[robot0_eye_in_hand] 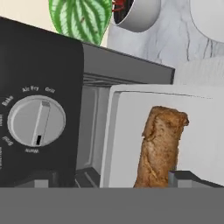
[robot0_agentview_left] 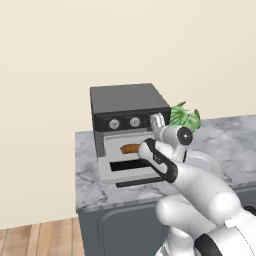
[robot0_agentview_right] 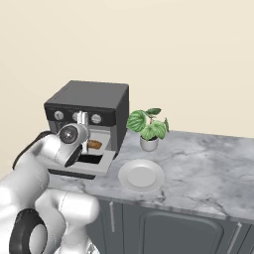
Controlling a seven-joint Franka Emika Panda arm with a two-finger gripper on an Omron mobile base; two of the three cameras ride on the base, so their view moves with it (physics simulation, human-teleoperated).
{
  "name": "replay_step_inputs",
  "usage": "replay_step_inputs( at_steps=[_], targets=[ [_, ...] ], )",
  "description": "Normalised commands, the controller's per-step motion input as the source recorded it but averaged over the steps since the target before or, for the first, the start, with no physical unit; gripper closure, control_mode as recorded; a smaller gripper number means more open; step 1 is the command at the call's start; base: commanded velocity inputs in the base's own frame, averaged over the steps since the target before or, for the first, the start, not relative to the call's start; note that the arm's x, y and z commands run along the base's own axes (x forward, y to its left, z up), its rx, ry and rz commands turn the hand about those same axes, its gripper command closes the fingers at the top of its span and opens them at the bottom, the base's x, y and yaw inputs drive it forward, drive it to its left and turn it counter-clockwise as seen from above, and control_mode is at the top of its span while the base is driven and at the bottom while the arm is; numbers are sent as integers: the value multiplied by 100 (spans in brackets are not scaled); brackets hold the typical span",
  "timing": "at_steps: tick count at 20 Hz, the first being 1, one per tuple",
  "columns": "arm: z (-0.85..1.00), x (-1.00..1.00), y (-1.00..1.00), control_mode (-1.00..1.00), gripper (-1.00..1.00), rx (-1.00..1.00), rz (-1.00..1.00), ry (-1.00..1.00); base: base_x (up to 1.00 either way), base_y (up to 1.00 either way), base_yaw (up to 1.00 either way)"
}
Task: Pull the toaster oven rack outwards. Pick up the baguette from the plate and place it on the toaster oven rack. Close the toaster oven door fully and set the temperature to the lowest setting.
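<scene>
Brown and crusty, the baguette (robot0_eye_in_hand: 161, 146) lies on the toaster oven rack (robot0_eye_in_hand: 131, 131), which is pulled out. The gripper (robot0_agentview_left: 158, 121) is open wide and holds nothing, up by the knobs. Next job, I think: shut the toaster oven door (robot0_agentview_left: 131, 173). Lift the gripper clear of the bread, then push the door up from below.

Grey marbled worktop (robot0_agentview_right: 208, 163) over dark cabinet fronts. At its left end, the toaster oven (robot0_agentview_right: 94, 101), door folded down toward the front edge. Just right of it, near the front edge, the plate (robot0_agentview_right: 141, 175), white and bare. Behind the plate, a small potted plant (robot0_agentview_right: 148, 130) by the wall.
</scene>
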Motion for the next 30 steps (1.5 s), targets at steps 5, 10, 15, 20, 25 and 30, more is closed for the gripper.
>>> replay_step_inputs(
  at_steps=[5, 10, 15, 20, 25, 30],
  targets=[
    [91, -22, -6, -100, -100, 0, 0, 14, 0, 0, 0],
    [64, -4, 0, -100, -100, -4, 0, 25, 0, 0, 0],
    [36, -37, 0, -100, -100, -10, 21, 35, 0, 0, 0],
    [10, -49, 2, -100, -100, -12, 38, 27, 0, 0, 0],
    [0, -24, 15, -100, -100, -14, 37, 14, 0, 0, 0],
    [-2, -20, 24, -100, -100, -20, 25, 2, 0, 0, 0]
  ],
)
